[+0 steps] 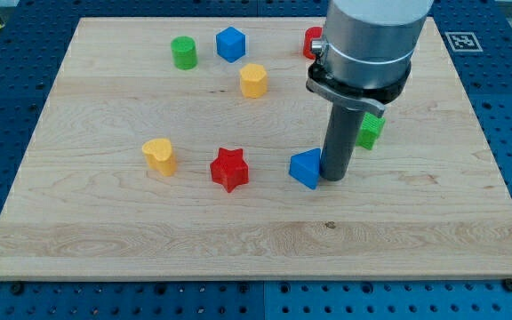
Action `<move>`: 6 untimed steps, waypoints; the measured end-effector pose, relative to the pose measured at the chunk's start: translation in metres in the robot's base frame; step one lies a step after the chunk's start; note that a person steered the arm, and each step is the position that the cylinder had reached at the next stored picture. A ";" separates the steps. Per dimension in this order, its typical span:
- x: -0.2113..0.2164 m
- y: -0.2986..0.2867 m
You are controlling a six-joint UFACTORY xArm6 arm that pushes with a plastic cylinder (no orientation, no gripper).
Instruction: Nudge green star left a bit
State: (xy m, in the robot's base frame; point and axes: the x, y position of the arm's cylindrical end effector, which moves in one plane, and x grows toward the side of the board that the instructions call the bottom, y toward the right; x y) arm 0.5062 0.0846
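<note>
The green star point(372, 132) sits right of centre on the wooden board point(238, 240), partly hidden behind the arm; only its right part shows. My tip point(334, 179) rests on the board just below and left of the green star, touching or nearly touching the right side of a blue triangular block point(305, 168). The arm's grey body covers the area above the star.
A red star point(229, 169) lies left of the blue triangular block, a yellow heart point(160, 155) further left. Near the view's top are a green cylinder point(184, 52), a blue block point(230, 44), a yellow block point(253, 80) and a partly hidden red block point(312, 42).
</note>
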 end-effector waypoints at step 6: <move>-0.066 0.096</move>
State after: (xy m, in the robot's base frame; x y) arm 0.4403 0.1801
